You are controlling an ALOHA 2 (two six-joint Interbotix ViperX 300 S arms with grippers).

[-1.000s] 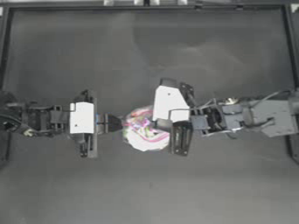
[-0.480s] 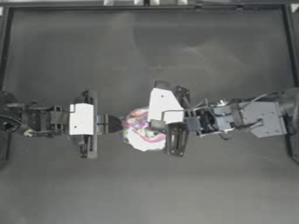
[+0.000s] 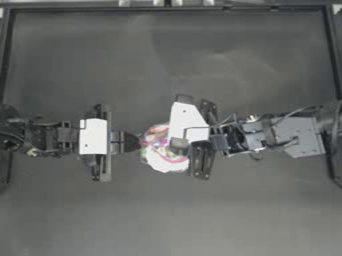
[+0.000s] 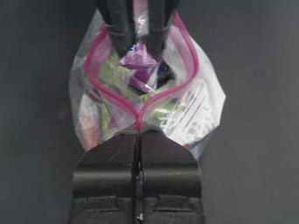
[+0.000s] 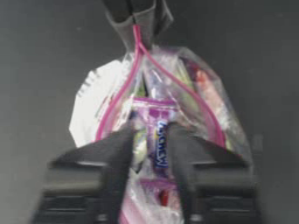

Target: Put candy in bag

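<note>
The bag (image 4: 146, 103) lies near the middle of the dark bench (image 3: 171, 60), between the two arms. The left gripper (image 4: 139, 131) has its fingers (image 4: 111, 162) pressed together on the pink seal strip (image 4: 93, 65) at one end of the mouth, which spreads open in a loop beyond that pinch. The right gripper (image 5: 153, 135) reaches into that opening from the far side, its fingers (image 5: 119, 153) parted around the candy (image 5: 158, 142), a small purple-and-white wrapped sweet let go just inside the mouth, above the yellow and green sweets already in the pouch. The main risk seems to be a release made too shallow: the candy could rest on the rim or the pile and slide back out onto the bench. Its twisted wrapper end could also cling to a finger and come out as the arm retreats. If the left grip slips off the thin strip, the mouth would likely collapse around the right fingers, and pulling them free could drag the whole bag sideways.
</note>
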